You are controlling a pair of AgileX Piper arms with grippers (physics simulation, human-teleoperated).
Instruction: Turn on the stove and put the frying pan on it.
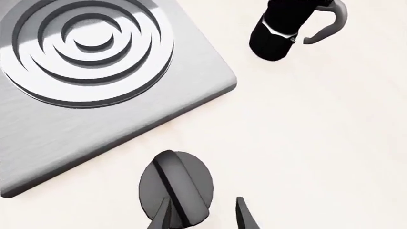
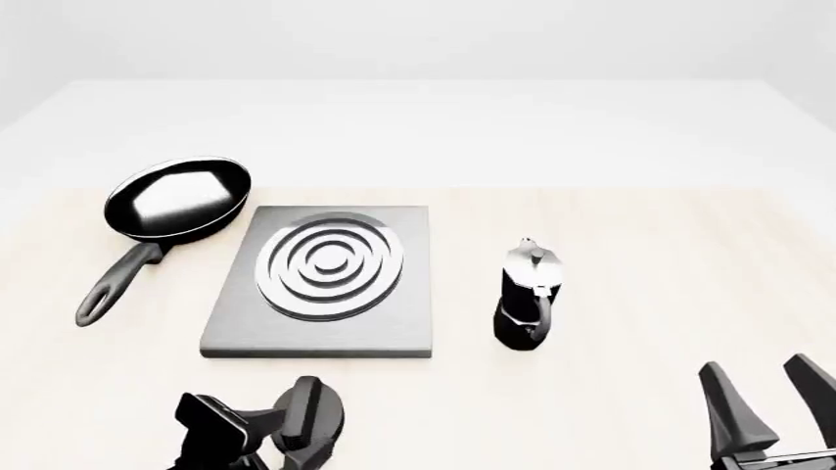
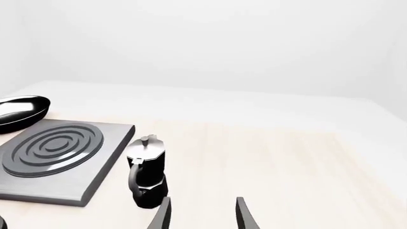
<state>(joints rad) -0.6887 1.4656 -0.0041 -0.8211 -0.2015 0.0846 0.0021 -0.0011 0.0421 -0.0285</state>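
Front view: left gripper (image 2: 303, 416), fingers apart, straddles knob (image 1: 176, 188) at lower left, below stove (image 2: 327, 284). Frying pan (image 2: 176, 201) upper left, off stove. Right gripper (image 2: 770, 392) open, idle. Risk: off-centre closure slips off knob w/o turning.

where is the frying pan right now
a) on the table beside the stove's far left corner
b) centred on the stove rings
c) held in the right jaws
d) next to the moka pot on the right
a: in the front view the frying pan lies on the table off the far left corner of the stove, whose rings are bare; the moka pot stands alone on the stove's other side.
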